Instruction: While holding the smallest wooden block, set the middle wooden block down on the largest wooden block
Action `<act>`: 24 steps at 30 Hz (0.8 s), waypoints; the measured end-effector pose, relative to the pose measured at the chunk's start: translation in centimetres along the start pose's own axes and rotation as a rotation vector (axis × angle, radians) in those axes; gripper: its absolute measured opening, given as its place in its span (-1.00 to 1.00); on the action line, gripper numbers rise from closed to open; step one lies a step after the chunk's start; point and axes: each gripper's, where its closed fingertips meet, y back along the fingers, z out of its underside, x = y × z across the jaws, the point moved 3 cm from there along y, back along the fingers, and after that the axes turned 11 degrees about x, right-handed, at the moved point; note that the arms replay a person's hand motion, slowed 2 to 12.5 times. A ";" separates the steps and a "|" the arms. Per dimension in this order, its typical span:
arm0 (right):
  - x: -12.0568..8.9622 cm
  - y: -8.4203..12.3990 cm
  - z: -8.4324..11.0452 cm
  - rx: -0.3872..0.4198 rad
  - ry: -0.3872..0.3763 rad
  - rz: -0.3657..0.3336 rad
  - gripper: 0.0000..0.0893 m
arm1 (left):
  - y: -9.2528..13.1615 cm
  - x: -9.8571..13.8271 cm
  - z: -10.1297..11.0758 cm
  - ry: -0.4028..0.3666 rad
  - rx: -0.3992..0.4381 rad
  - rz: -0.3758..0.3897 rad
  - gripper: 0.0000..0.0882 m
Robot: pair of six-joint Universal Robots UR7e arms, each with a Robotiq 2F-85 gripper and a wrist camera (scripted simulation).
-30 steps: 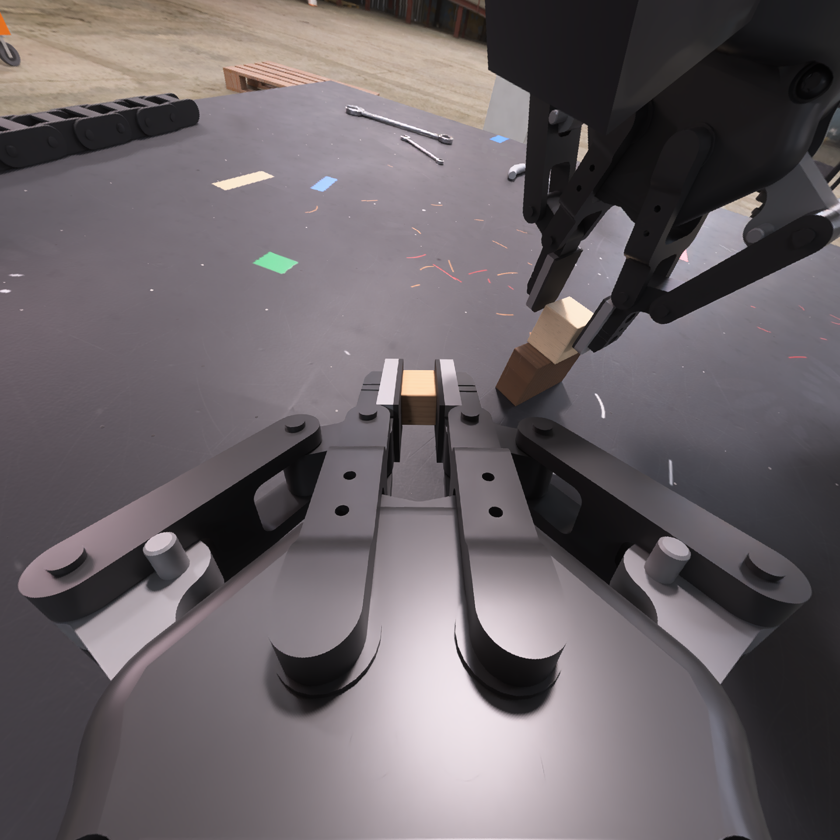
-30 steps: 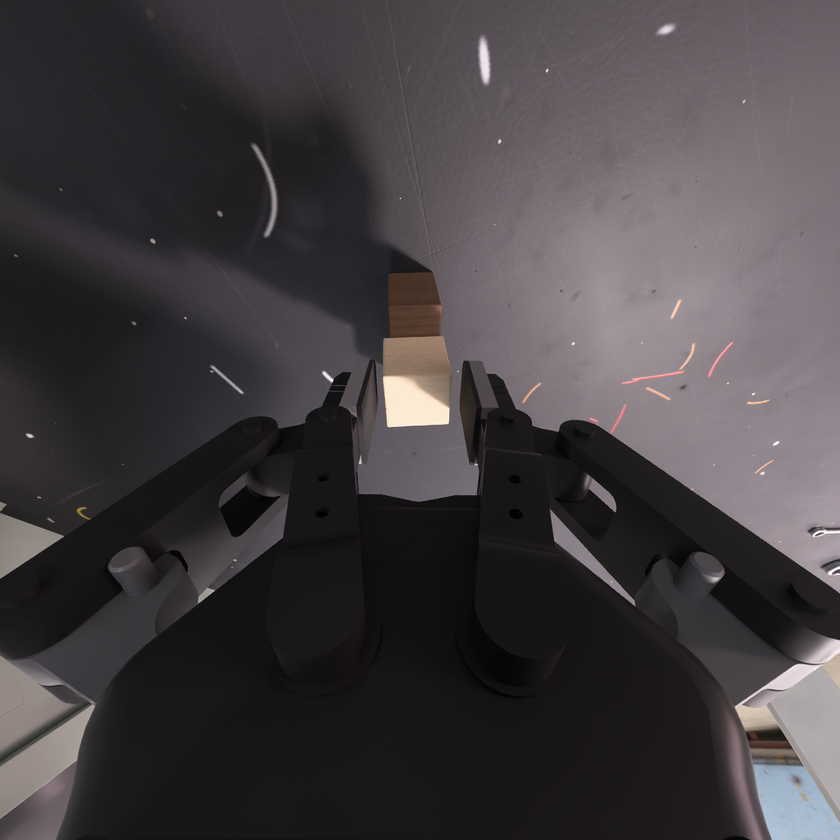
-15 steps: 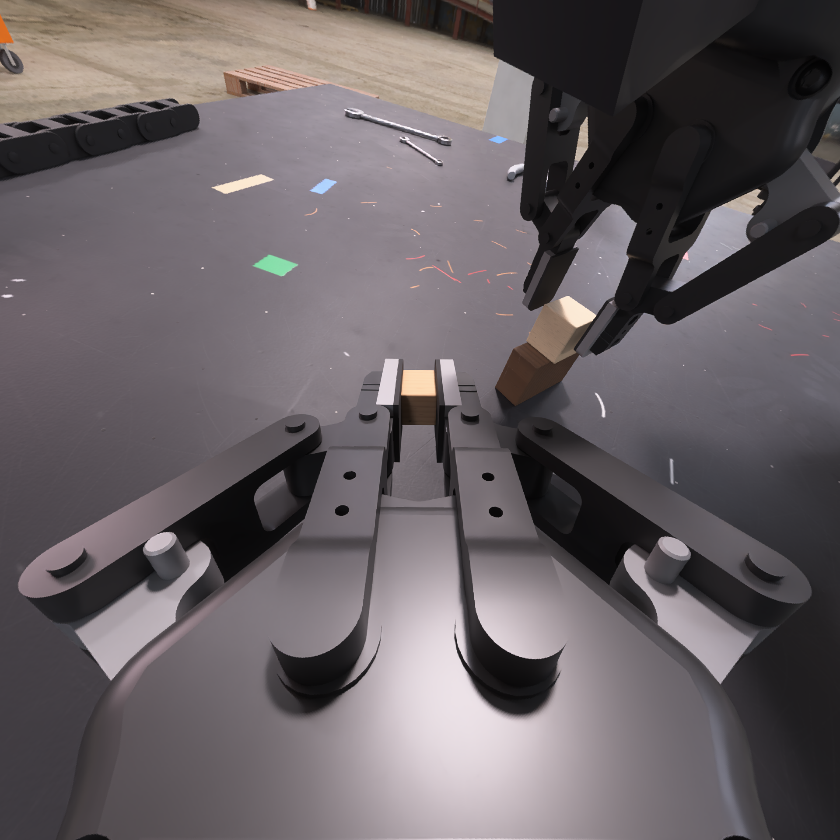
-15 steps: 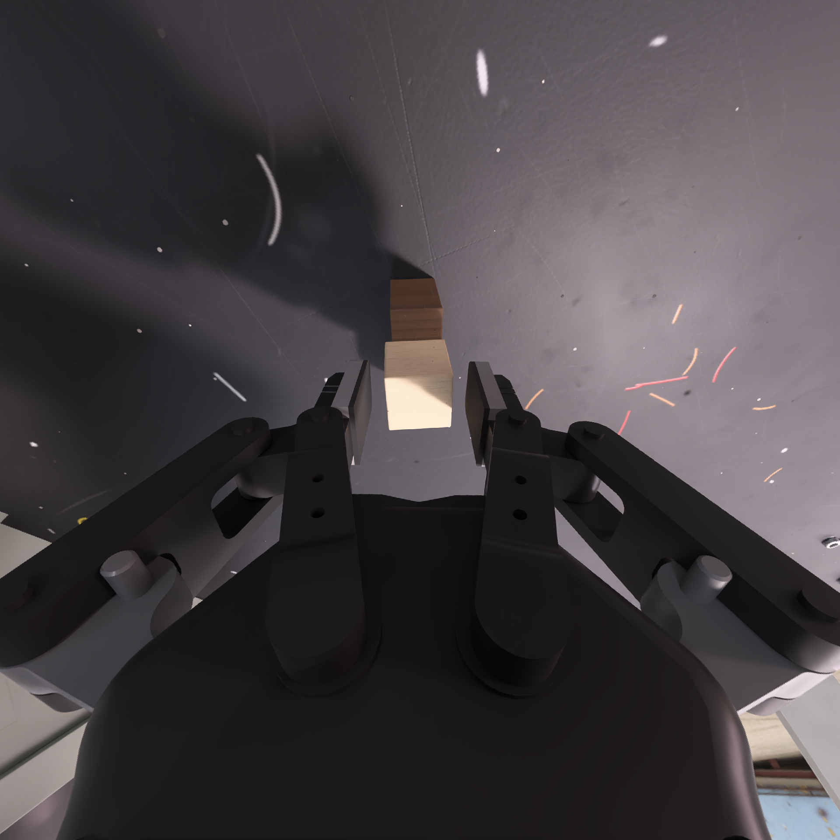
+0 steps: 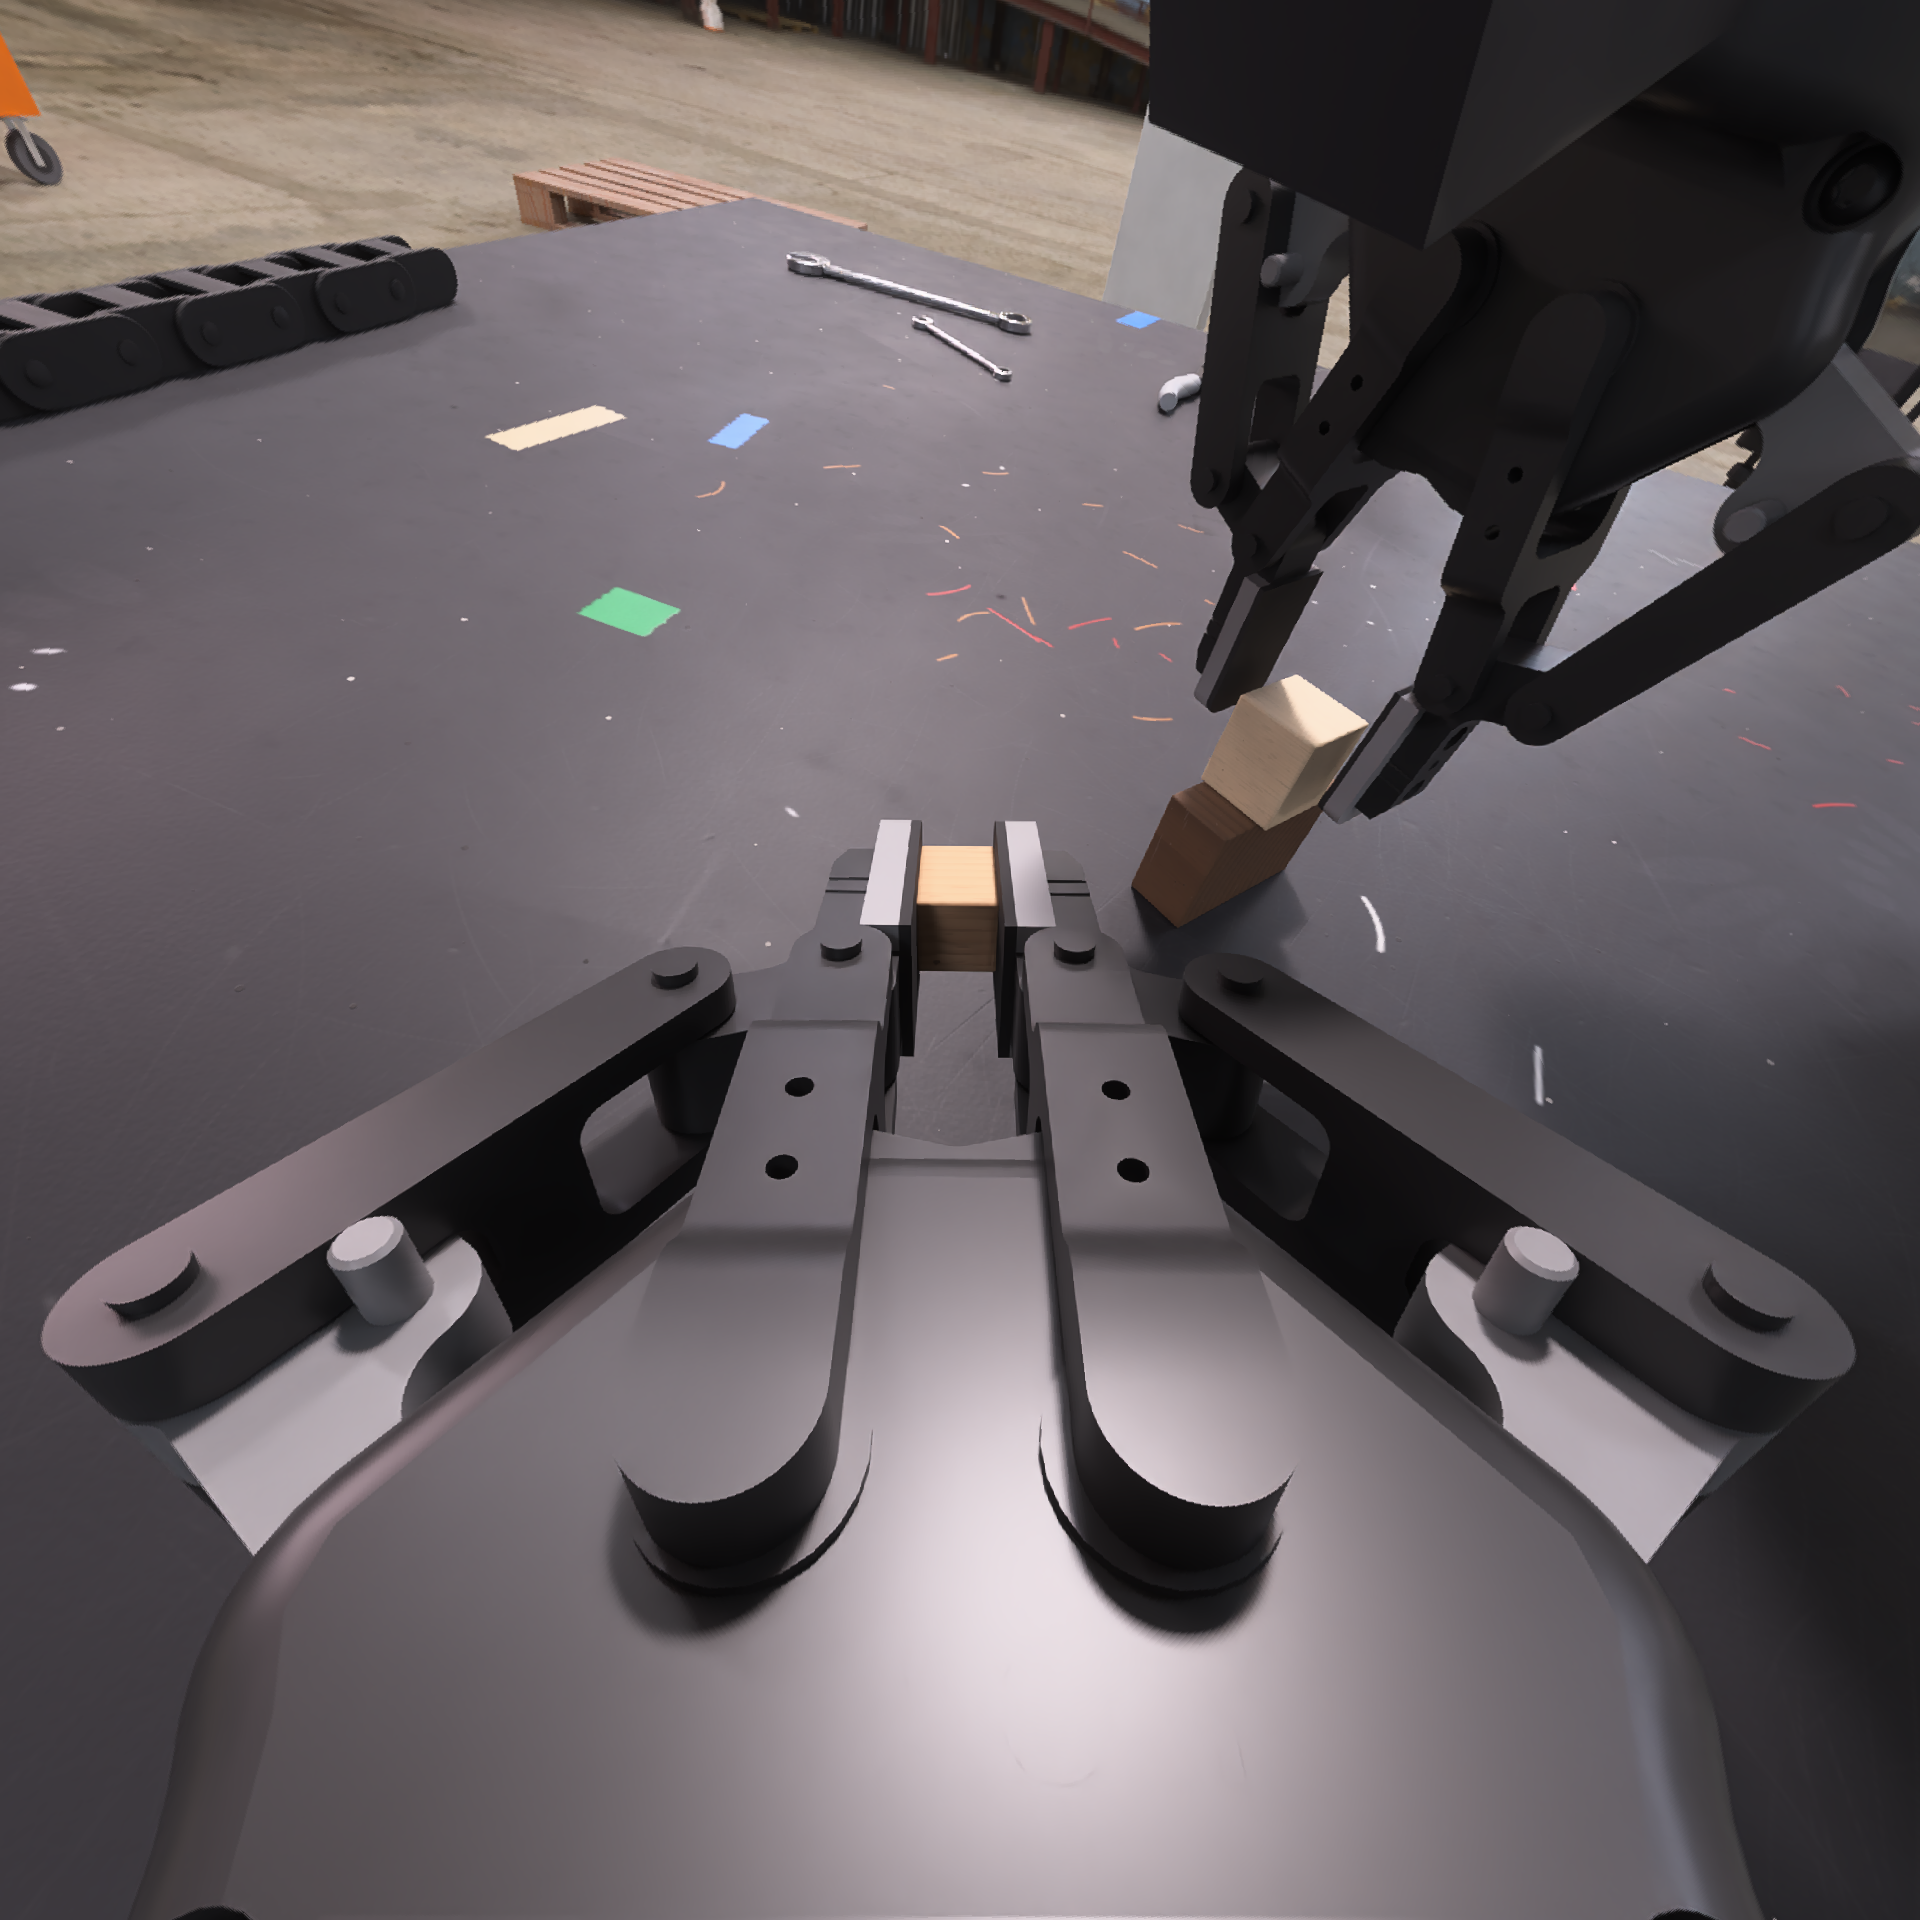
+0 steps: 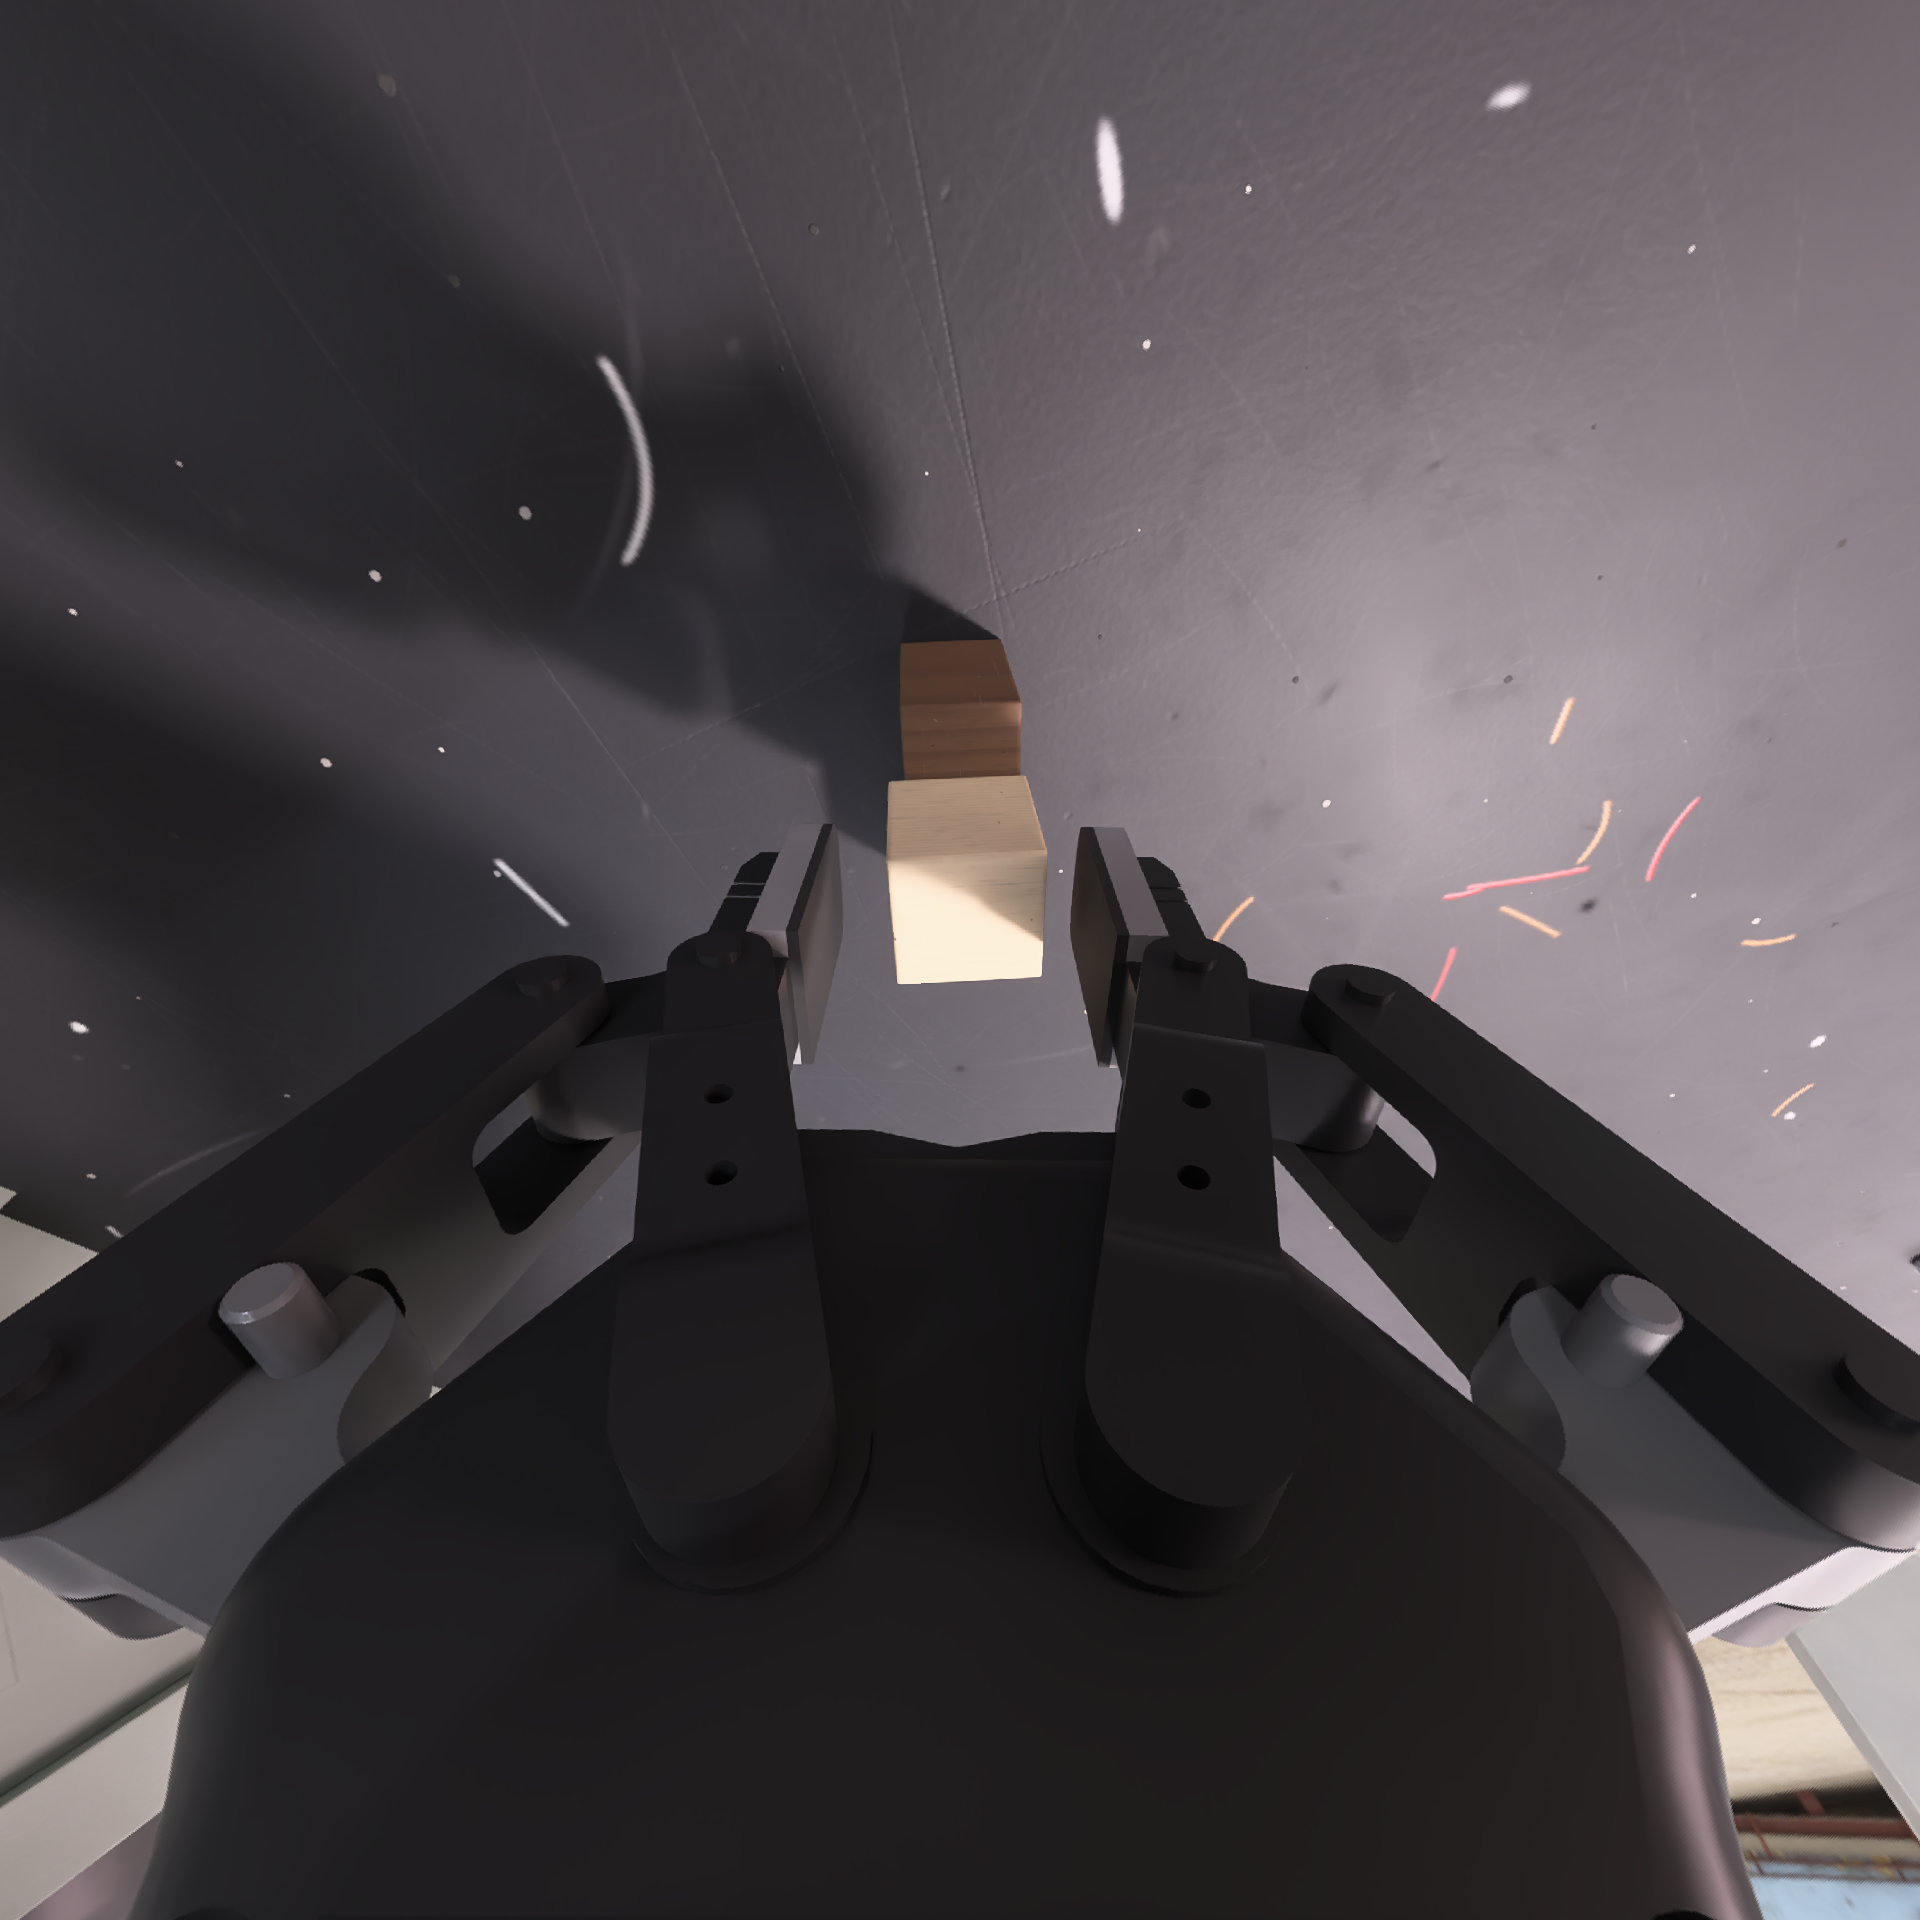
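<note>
Left gripper (image 5: 957,883) fingers pinch the smallest block (image 5: 956,906). Right gripper (image 6: 958,928) fingers spread around the middle block (image 6: 966,883), resting atop the largest block (image 6: 958,707); brushing it could topple it.

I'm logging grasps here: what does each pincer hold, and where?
Left pincer clamps the small wooden block by two opposite side faces. Right pincer is open, holding nothing.

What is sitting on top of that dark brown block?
A pale wooden block rests on the dark brown block, between the open right gripper. Their contact surface is hidden.
</note>
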 end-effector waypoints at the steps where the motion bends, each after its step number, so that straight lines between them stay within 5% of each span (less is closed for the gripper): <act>1: 0.0 0.0 0.0 0.005 0.000 -0.001 -0.09 | 0.0 0.0 0.0 -0.001 0.000 0.000 -0.73; 24: 0.2 1.1 -0.6 0.186 -0.078 0.007 0.20 | 0.0 0.1 0.0 -0.008 0.000 0.000 -0.73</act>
